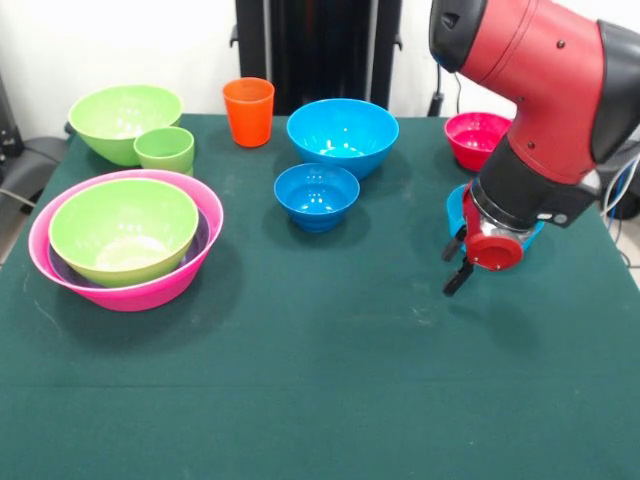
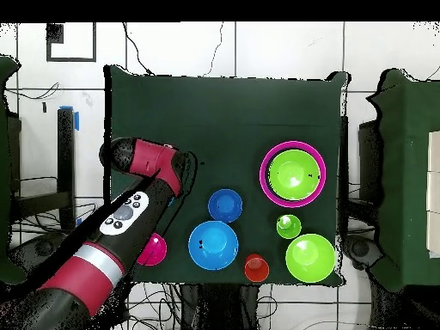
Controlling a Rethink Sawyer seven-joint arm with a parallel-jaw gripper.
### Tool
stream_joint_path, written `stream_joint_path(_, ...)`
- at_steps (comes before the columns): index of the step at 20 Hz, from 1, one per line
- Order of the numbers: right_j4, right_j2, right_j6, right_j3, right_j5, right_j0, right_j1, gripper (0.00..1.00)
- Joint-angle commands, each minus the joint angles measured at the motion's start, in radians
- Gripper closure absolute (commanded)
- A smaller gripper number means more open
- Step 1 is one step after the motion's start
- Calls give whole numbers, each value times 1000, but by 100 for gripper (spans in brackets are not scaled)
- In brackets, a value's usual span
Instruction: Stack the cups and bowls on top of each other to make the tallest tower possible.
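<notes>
Front view: my gripper (image 1: 459, 266) hangs beside a third blue bowl (image 1: 456, 208); its dark fingers (image 1: 456, 279) stand slightly apart, holding nothing.
I count here two more blue bowls (image 1: 342, 135) (image 1: 316, 195), one red bowl (image 1: 475, 137), one orange cup (image 1: 248, 111), one green cup (image 1: 165, 150), a lime bowl (image 1: 124, 121), and another lime bowl (image 1: 123, 230) nested over purple in the pink bowl (image 1: 127, 239).
Overhead view: the green table (image 2: 223, 112) stands on white floor tiles; my arm (image 2: 129, 215) covers the gripper.

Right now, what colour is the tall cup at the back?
The cup is orange, clearest in the front view.
</notes>
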Motion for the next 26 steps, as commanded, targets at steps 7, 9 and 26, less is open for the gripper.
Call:
stream_joint_path(7, -3, 140, 141, -45, 105, 23, -36, 0)
stream_joint_path(9, 6, 139, 167, -51, 116, 26, -31, 0)
stream_joint_path(26, 77, 172, 231, 10, 78, 84, -51, 0)
